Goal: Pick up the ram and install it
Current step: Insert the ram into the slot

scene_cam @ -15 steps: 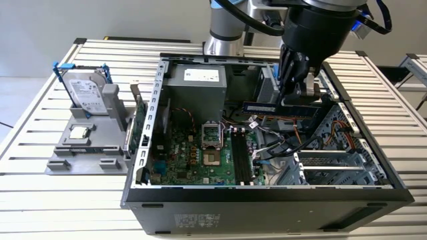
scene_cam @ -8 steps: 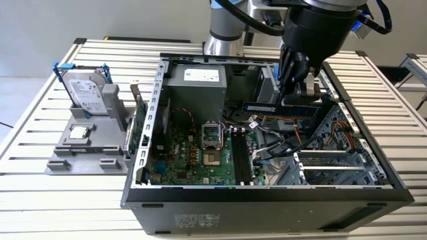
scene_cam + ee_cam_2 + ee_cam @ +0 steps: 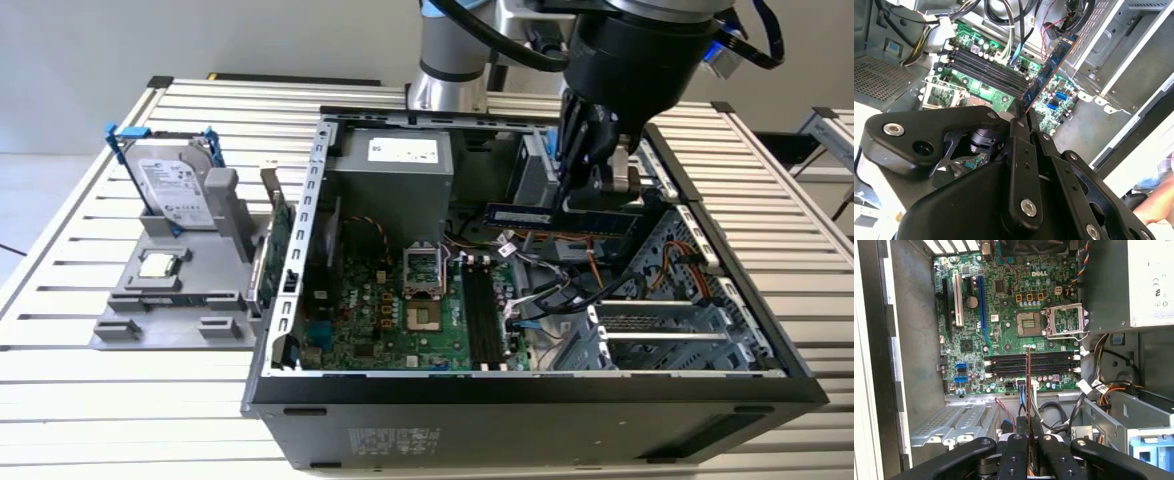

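Observation:
My gripper [image 3: 597,205] hangs over the open computer case [image 3: 287,300], above its drive-cage side, shut on the ram [image 3: 541,216]. The ram is a long blue board stick, held near its middle and lying level over the cables. In the second wrist view the ram [image 3: 1052,60] juts out from the gripper [image 3: 1023,114] over the motherboard. In the first wrist view the ram [image 3: 1028,395] shows edge-on, rising from the gripper [image 3: 1028,440] across the black memory slots [image 3: 1004,365]. These slots [image 3: 481,315] lie below the ram, beside the open processor socket [image 3: 420,268].
A grey fixture [image 3: 167,325] at the exterior view's left carries a silver hard drive in a blue bracket [image 3: 174,185] and a small square processor chip [image 3: 160,265]. Inside the case are the power supply [image 3: 400,165], loose cables [image 3: 561,280] and drive cages [image 3: 667,320].

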You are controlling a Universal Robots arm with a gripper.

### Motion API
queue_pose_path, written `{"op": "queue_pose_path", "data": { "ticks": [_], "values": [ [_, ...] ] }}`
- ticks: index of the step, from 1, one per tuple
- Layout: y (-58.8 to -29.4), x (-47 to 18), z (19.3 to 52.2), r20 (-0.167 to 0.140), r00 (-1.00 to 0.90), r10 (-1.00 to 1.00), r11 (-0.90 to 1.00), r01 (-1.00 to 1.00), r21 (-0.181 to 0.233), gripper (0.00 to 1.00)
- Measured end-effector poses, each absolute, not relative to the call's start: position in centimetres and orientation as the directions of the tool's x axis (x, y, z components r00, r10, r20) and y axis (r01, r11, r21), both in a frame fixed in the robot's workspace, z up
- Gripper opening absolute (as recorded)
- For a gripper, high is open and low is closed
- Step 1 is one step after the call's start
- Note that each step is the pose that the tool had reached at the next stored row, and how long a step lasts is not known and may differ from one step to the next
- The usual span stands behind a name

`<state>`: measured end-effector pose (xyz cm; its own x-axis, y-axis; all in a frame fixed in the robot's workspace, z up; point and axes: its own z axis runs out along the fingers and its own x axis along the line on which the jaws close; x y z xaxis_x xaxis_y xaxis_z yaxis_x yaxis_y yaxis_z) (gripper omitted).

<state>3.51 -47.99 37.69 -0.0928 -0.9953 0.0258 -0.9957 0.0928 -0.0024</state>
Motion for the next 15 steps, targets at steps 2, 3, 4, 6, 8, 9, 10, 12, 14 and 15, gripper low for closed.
{"op": "queue_pose_path", "data": {
  "ticks": [2,3,4,6,8,9,10,12,14,15],
  "values": [
    [-47.99,3.50,37.69,0.026,-0.101,-0.995,0.101,-0.995,-0.002,0.00],
    [-47.99,3.51,37.69,0.026,-0.106,-0.994,0.106,-0.994,-0.002,0.00],
    [-47.99,3.50,37.69,0.026,-0.111,-0.993,0.111,-0.994,-0.002,0.00],
    [-48.00,3.50,37.68,0.026,-0.122,-0.992,0.122,-0.993,-0.002,0.00],
    [-48.00,3.51,37.69,0.026,-0.133,-0.991,0.133,-0.991,-0.002,0.00],
    [-48.00,3.50,37.69,0.026,-0.138,-0.990,0.138,-0.990,-0.002,0.00],
    [-48.00,3.50,37.68,0.026,-0.143,-0.989,0.143,-0.990,-0.002,0.00],
    [-47.99,3.51,37.69,0.026,-0.153,-0.988,0.153,-0.988,-0.002,0.00],
    [-47.99,3.51,37.69,0.026,-0.163,-0.986,0.163,-0.987,-0.002,0.00],
    [-47.99,3.51,37.69,0.026,-0.168,-0.986,0.168,-0.986,-0.002,0.00]
  ]
}}
